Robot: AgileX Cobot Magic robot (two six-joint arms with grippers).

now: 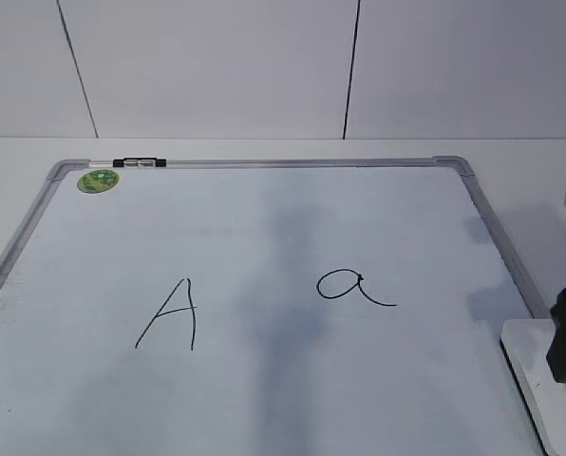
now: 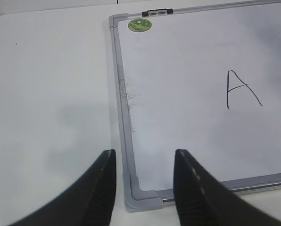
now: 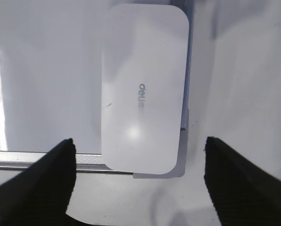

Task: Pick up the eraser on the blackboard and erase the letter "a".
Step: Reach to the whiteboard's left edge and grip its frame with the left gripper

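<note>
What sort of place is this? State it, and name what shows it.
Probably a lab bench set up for robot trials: a whiteboard lies flat on a plain white table, an eraser sits at its corner, and bare white wall panels stand behind.

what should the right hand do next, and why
Probably lower the right hand straight down over the eraser and close on it. Its fingers stand wide open on either side of the eraser, which lies untouched on the whiteboard's corner, and the letter "a" is not yet erased.
</note>
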